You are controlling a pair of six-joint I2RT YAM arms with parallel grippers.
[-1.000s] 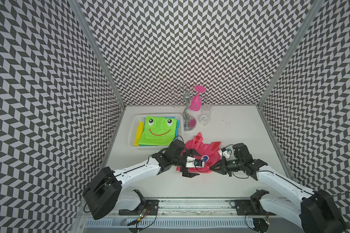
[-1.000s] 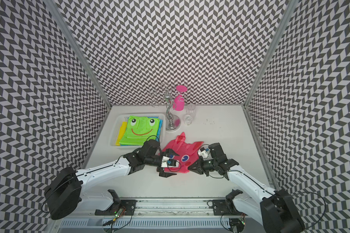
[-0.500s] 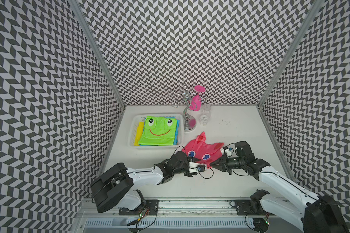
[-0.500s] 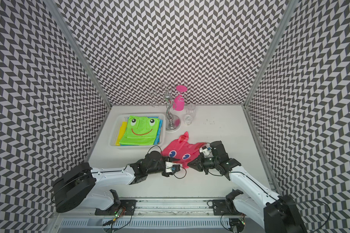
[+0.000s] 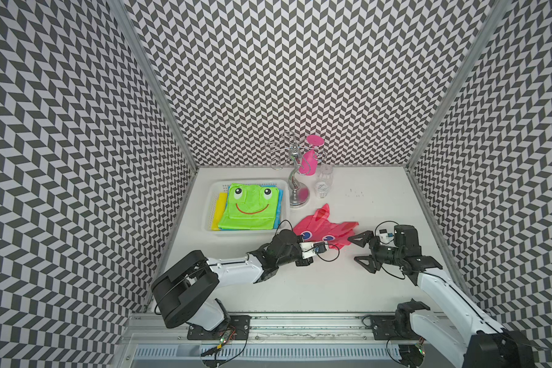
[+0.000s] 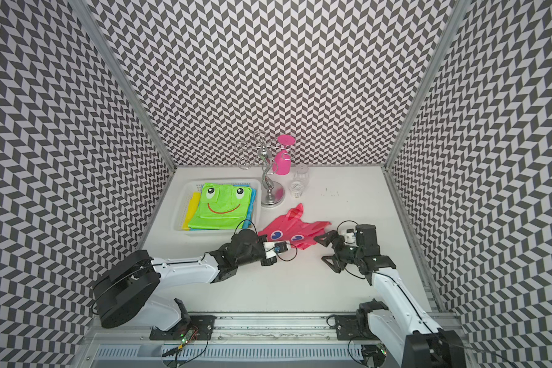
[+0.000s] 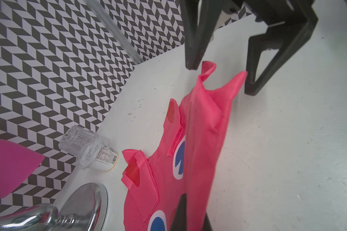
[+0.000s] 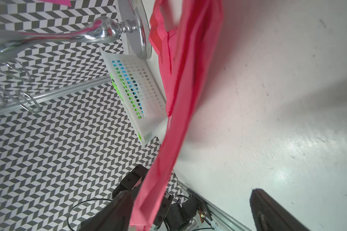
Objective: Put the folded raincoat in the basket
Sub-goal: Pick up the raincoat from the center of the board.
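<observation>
Though the white surface (image 5: 380, 197) has the basket (image 5: 250, 182) at centre-left, the pink raincoat (image 5: 322, 227) lies outside it, just to its right. The left pincer (image 7: 185, 208) has pinched it tight; the right pincer (image 5: 360, 250) just let go, spread wide. Left must carry it alone, I guess.

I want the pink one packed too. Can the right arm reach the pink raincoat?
Probably yes: the open right gripper sits right at the end of the pink raincoat, with nothing between them.

Top views overhead; wrist views close, both showing raincoat (image 7: 200, 130).
</observation>
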